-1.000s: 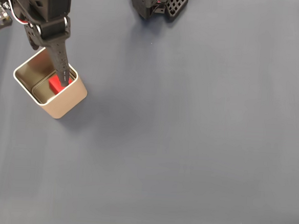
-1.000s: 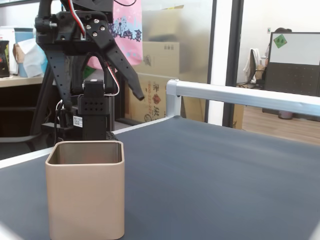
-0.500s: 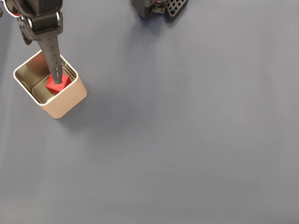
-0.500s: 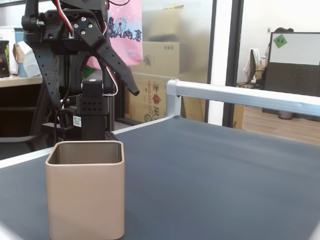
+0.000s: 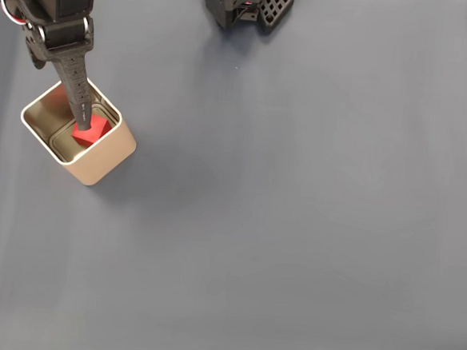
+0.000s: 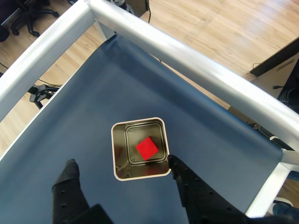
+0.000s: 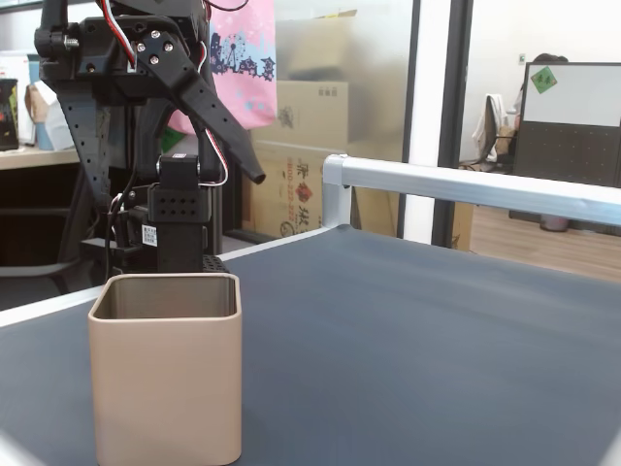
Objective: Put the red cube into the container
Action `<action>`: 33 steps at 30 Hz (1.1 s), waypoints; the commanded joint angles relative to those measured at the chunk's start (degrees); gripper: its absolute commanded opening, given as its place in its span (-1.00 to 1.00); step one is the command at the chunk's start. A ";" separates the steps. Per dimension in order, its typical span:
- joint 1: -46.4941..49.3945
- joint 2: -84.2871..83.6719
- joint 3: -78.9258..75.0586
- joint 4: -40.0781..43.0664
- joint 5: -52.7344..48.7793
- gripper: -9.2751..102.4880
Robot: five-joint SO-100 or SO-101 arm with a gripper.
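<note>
The red cube lay flat on the shiny floor of the container, turned corner-on to the walls so it read as a small diamond in the wrist view. In a fixed view from above, the cube showed inside the tin near its right-hand wall, partly crossed by one dark finger of the arm.

The pincer hung above the tin with its two black fingers spread wide, one finger to the left of the container and the other just off its lower right corner. Nothing was between them; the cube sat free below. In a fixed view from the side, the pincer stood raised well clear of the container's rim, one finger slanting down to the right.

The beige container stood upright on the dark grey tabletop, near its left edge as seen from above. A silver metal rail ran along the tabletop's edges. At the top of the view from above sat a black perforated block with wires.
</note>
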State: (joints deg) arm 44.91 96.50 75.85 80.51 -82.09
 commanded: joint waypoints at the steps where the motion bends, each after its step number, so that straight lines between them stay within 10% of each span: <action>1: 1.05 1.76 -0.53 -0.88 -0.18 -0.06; 5: 1.32 1.67 -0.53 -0.97 -1.14 -0.16; 11: 0.53 2.37 -0.44 -3.34 -0.53 -0.83; 33: -30.23 51.68 59.77 -32.08 -11.95 -0.83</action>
State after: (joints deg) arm 16.44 141.06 127.18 51.33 -93.16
